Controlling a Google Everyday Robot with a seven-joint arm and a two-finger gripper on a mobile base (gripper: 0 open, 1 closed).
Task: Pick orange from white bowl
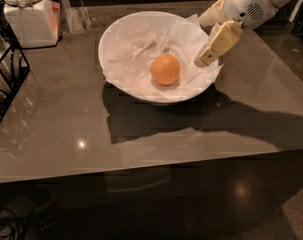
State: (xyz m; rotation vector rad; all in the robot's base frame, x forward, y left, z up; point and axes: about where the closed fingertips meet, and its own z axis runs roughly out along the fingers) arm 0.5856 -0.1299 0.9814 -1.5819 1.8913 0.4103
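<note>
- While the orange [165,69] sits untouched in the middle of the bowl [110,35], your pick has not begun.
- Your gripper [203,41] hangs over the bowl's right rim, jaws apart and empty.
- Left for you: reach left, close, lift.

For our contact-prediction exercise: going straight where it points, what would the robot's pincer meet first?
The pincer, above the right rim of the wide white bowl, would probably hit the crumpled white paper lining before the small round orange fruit; depth is unclear.
</note>
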